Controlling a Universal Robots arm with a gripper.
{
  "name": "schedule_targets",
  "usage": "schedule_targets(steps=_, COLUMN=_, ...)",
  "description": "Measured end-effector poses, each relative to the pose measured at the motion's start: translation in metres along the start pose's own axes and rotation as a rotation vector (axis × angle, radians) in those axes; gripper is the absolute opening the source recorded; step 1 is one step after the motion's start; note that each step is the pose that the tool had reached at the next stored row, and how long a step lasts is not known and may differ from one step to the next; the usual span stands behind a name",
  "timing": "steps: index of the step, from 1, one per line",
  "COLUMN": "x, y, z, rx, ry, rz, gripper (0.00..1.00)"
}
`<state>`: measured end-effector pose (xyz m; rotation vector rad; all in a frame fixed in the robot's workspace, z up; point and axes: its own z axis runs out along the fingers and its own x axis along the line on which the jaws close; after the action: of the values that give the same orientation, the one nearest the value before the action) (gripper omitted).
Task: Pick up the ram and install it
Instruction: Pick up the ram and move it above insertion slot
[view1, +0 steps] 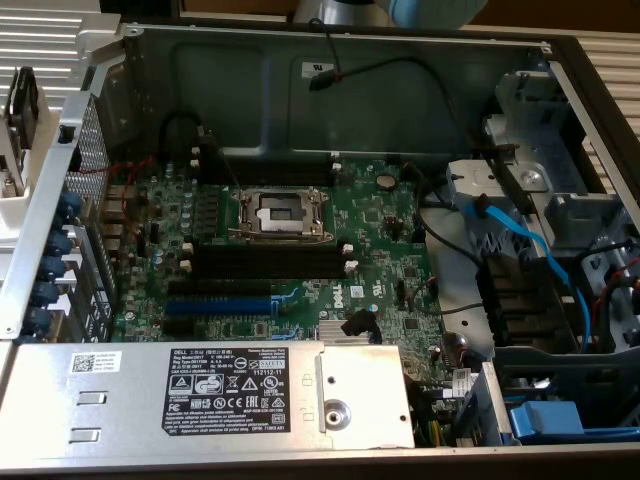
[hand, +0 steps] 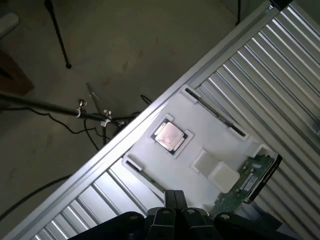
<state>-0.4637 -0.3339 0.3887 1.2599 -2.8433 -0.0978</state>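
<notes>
Ribbed metal table (view1: 612, 52) shows at the far corners of the exterior view, and on it lies an open computer case (view1: 330, 75) with its side off. Inside is a green motherboard (view1: 385, 235) with an empty processor socket (view1: 278, 213) in a metal frame. Long black memory slots (view1: 268, 262) run just in front of the socket, and more lie behind it; all look unfilled. A blue expansion slot (view1: 218, 305) sits nearer the camera. A grey power supply (view1: 200, 390) with a black label covers the near edge, and a blue cable (view1: 530, 245) curves through the drive bay on the exterior view's right. Only a bit of the arm (view1: 400, 10) shows above the case. The ram and the pincer are out of this view.

Dark floor (hand: 125, 45) with a thin stand (hand: 57, 35) and loose wires fills half of the wrist view, beside the same ribbed table (hand: 280, 70). A white tray (hand: 205, 135) rests on the table and holds a square processor (hand: 170, 136). The ram (hand: 215, 112) appears as a long thin dark strip standing on edge in a groove of the tray. A second such strip (hand: 142, 172) stands in the opposite groove. A green circuit board (hand: 245, 187) lies at the tray's corner. The pincer (hand: 173, 200) hangs above the tray's edge near the second strip, its fingers pressed together and holding nothing.
</notes>
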Motion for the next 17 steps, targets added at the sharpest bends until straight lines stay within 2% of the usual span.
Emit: schedule_targets(steps=17, x=0.0, y=0.0, z=0.0003, rx=0.0006, ry=0.0216, rz=-0.309, gripper=0.1)
